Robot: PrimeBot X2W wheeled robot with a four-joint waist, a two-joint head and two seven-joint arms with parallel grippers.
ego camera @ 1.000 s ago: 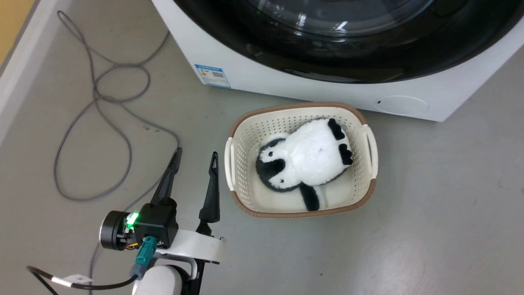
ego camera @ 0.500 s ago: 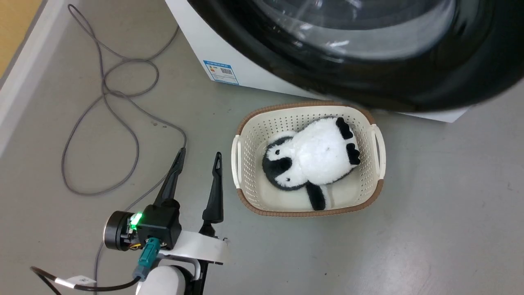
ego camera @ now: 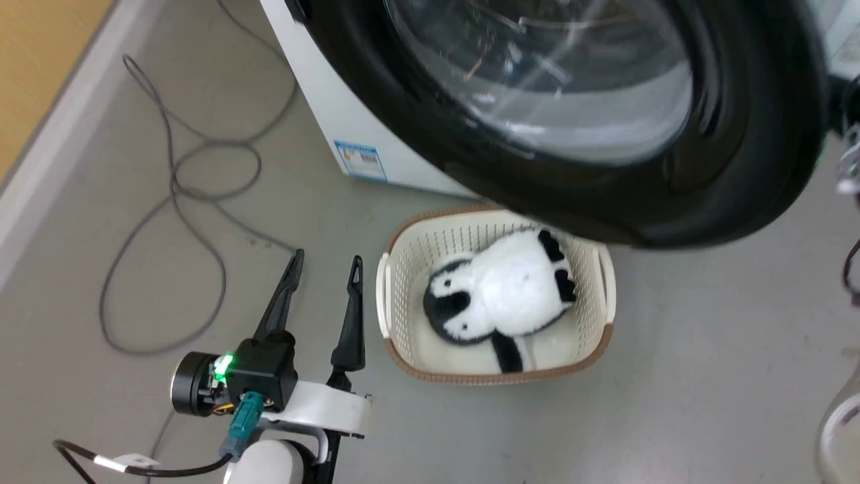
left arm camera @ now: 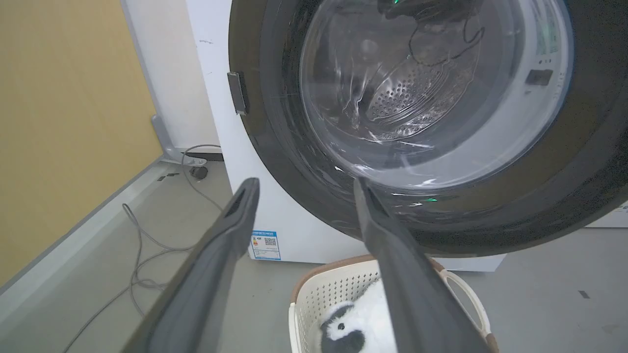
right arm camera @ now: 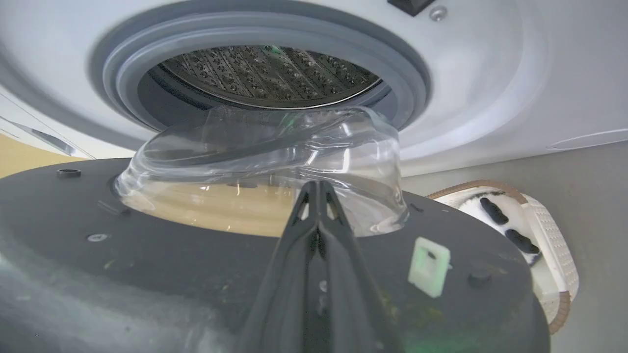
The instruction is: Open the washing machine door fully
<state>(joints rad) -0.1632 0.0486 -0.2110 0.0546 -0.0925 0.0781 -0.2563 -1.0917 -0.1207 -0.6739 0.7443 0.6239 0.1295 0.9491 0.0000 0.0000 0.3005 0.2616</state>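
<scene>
- Black gloss of the washing machine door [ego camera: 557, 101] stands partway out from the washing machine [ego camera: 332, 101], hinged on our left. From the head camera, its lower rim overhangs the basket [ego camera: 396, 269] holding a toy penguin [ego camera: 504, 289].
- Right gripper [right arm camera: 318, 189]: fingers pressed together, nothing seen between them. It lies behind the door, over the dark inner face, tips at the foot of the glass bowl [right arm camera: 255, 162]. We cannot tell whether it touches the face.
- Left gripper [ego camera: 325, 257]: fingers spread wide, empty, low over the floor just beside the basket.
- Door not fully open: drum [right arm camera: 265, 73] and grey seal [right arm camera: 122, 63] are exposed, but the door sits at an angle to the front.
- Step in hand, as we judge it: swing the door the rest of the way round its hinge [left arm camera: 238, 93].
- To do it well, we push on the flat black face near the free edge, not on the glass or the pale latch piece [right arm camera: 429, 264]. We follow the door's arc, not a straight line, so the fingers do not slide off.
- Risk: the door sweeps toward the left arm's side, so we would hold that arm low and clear.
</scene>
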